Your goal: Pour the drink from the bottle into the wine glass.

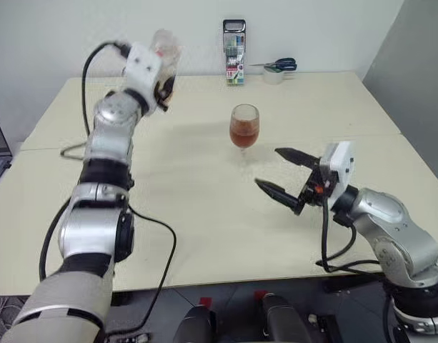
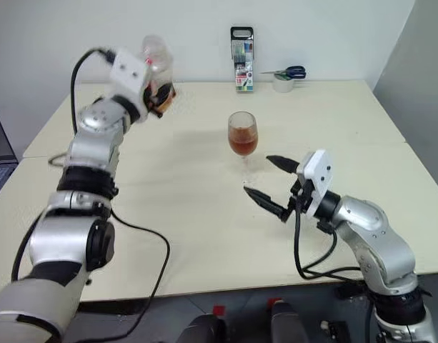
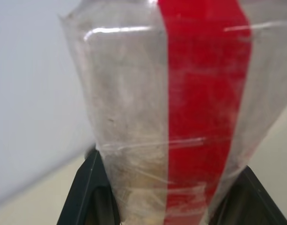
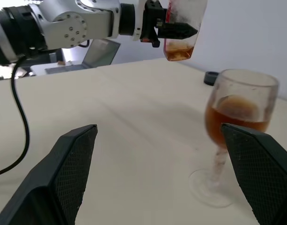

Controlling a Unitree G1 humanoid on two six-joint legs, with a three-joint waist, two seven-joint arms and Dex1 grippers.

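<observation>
Bottle (image 4: 180, 28) nearly empty, pinched upright in left hand (image 4: 173, 30), wine glass (image 1: 244, 126) half full of drink (image 1: 244, 133), right hand (image 1: 283, 176) spread.

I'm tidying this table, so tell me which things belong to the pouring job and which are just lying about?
Part of the job:
- bottle, held upright in the left gripper, a little drink left in it
- wine glass, holding drink
- right gripper, open beside the glass

Lying about:
- scissors on a tape roll
- box of pens

Cream table (image 1: 204, 214) against white wall (image 1: 97, 28)
</observation>
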